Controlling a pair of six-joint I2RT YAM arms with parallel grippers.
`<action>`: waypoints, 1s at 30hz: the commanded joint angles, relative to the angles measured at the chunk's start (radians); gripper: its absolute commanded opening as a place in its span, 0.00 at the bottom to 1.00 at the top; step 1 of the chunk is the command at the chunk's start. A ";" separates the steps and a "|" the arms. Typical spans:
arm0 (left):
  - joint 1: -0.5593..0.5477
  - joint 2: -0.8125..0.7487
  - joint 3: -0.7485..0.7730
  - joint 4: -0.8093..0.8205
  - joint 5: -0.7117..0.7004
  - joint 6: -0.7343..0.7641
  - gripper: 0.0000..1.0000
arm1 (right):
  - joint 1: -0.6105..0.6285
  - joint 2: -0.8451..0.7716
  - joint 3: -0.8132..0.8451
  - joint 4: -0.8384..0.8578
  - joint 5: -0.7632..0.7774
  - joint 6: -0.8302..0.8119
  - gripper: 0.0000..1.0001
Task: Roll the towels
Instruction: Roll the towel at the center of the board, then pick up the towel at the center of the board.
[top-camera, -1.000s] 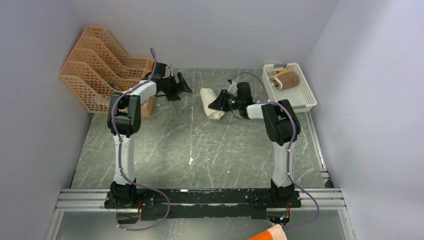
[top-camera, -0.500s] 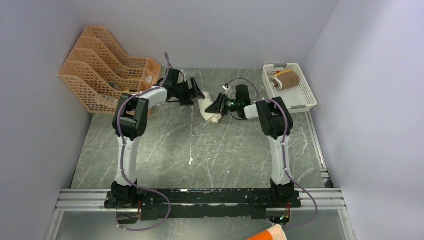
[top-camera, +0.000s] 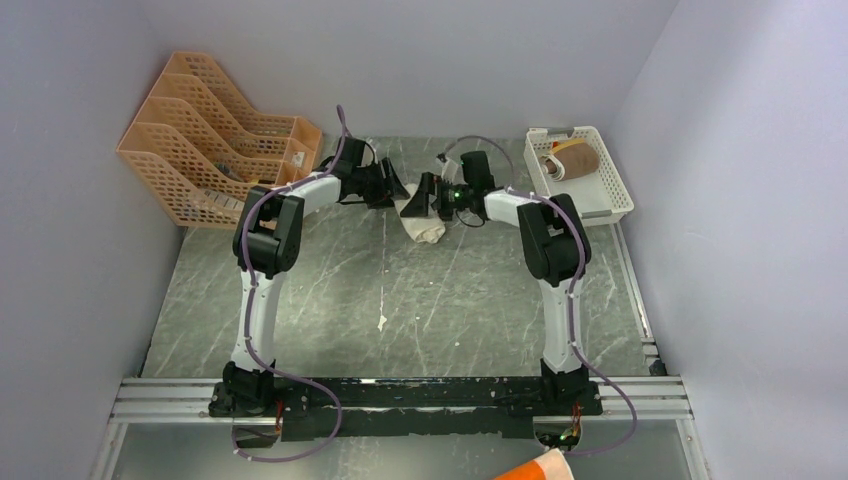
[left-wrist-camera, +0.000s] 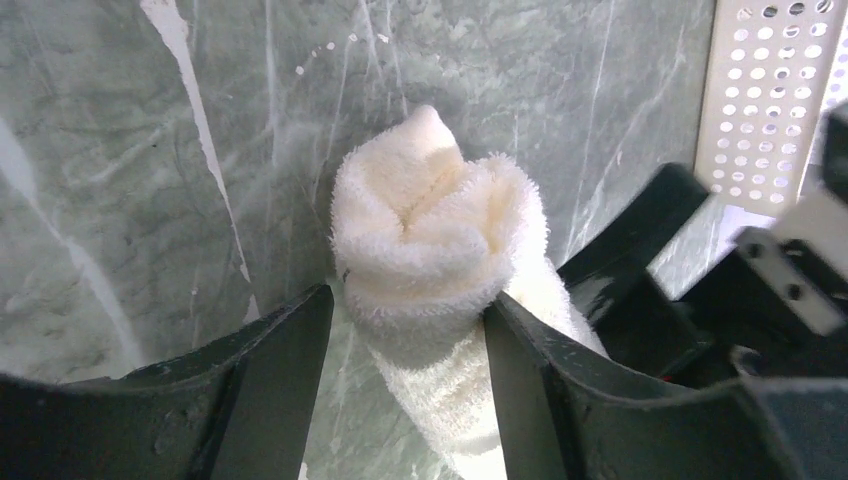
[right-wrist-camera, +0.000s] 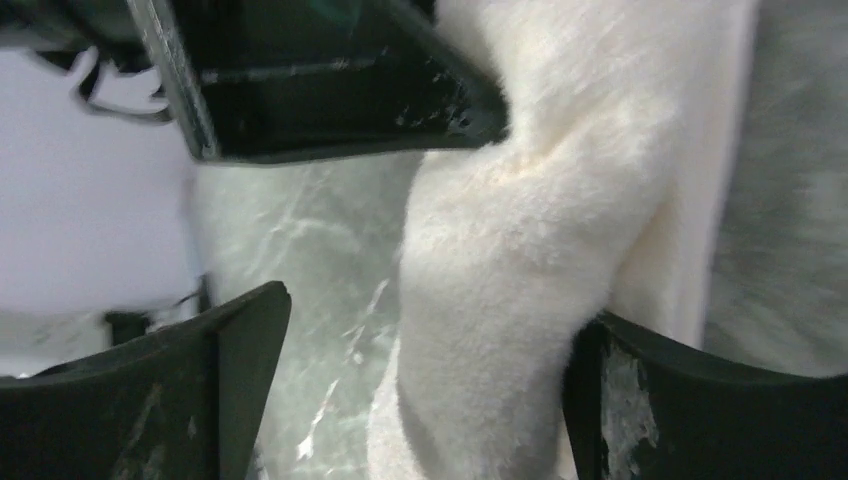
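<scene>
Marble table (top-camera: 400, 300), rolled cream towel (top-camera: 428, 230), left tool (left-wrist-camera: 405, 320) astride it, grip unclear, right tool (right-wrist-camera: 430, 320) released alongside — white basket (top-camera: 618, 180) beyond

cream towel (top-camera: 424, 222): rolled, lying on table (top-camera: 400, 300) | brown towel (top-camera: 580, 160): rolled, in basket (top-camera: 615, 196)

Towels: two. One cream-white towel (top-camera: 424, 226), rolled, on the bench (top-camera: 400, 300) at the far middle. One brown-tan towel (top-camera: 580, 160) at far right, inside the white basket (top-camera: 614, 196). White perforated baskets: one. Orange slotted file rack (top-camera: 200, 140): one, far left. Benches: one, grey marbled. Robot arms: two, left arm (top-camera: 252, 310) and right arm (top-camera: 556, 310). Hands: two, left hand (top-camera: 402, 192) and right hand (top-camera: 424, 196), two fingers each. Orange-and-white object (top-camera: 538, 467): one, at the near edge, cut off, kind unclear.
</scene>
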 joint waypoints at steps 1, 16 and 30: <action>-0.010 0.028 0.026 -0.057 -0.063 0.044 0.67 | 0.028 -0.083 0.071 -0.387 0.438 -0.322 1.00; -0.007 0.035 0.078 -0.146 -0.101 0.098 0.68 | 0.314 -0.304 0.025 -0.412 1.081 -0.540 1.00; 0.008 0.094 0.149 -0.208 -0.031 0.110 0.69 | 0.459 -0.102 0.074 -0.361 1.445 -0.637 1.00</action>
